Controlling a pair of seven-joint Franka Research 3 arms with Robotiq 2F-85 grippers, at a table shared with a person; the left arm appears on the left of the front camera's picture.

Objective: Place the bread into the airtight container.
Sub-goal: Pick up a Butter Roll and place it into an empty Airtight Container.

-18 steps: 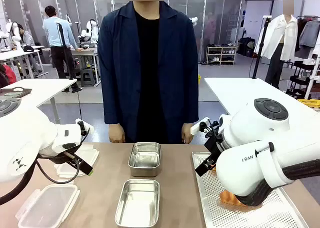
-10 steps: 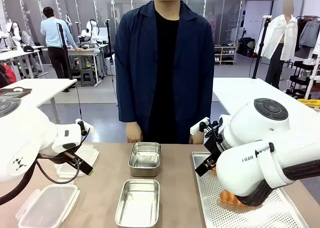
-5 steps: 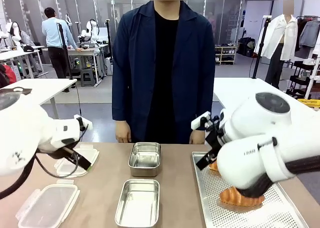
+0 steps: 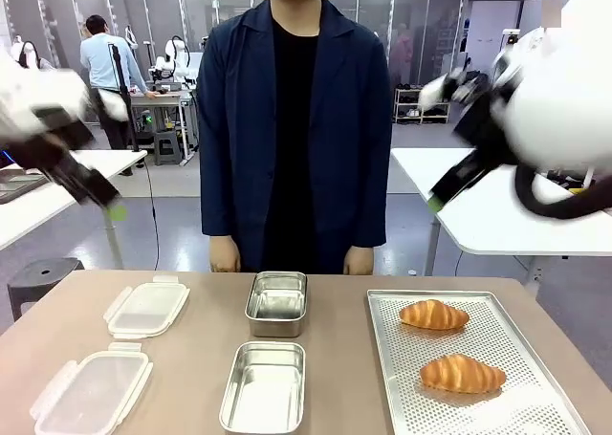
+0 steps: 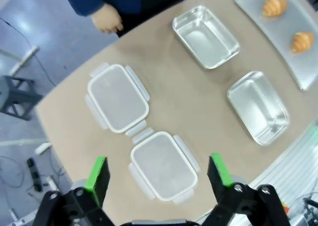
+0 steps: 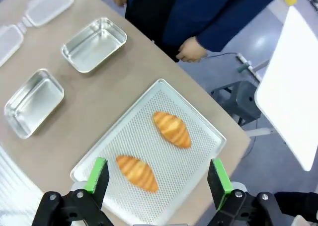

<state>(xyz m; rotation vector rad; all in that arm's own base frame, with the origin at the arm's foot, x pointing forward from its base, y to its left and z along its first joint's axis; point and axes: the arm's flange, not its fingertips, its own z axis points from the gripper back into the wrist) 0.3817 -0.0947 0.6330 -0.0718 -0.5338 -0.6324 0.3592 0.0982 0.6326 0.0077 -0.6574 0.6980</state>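
Note:
Two golden croissants lie on a perforated metal tray at the right: one bread farther back, the other bread nearer. Mid-table stand two open steel containers, the far container and the near container. Both arms are raised high above the table. My left gripper is up at the left and my right gripper up at the right. The left gripper is open above a clear lid. The right gripper is open above the tray, holding nothing.
Two clear plastic lids lie at the left, the far lid and the near lid. A person in a dark coat stands at the far edge, one hand and the other hand hanging by the table.
Both arms have risen from low over the table to high above it, uncovering the tray and both croissants. The person has shifted a little to the left.

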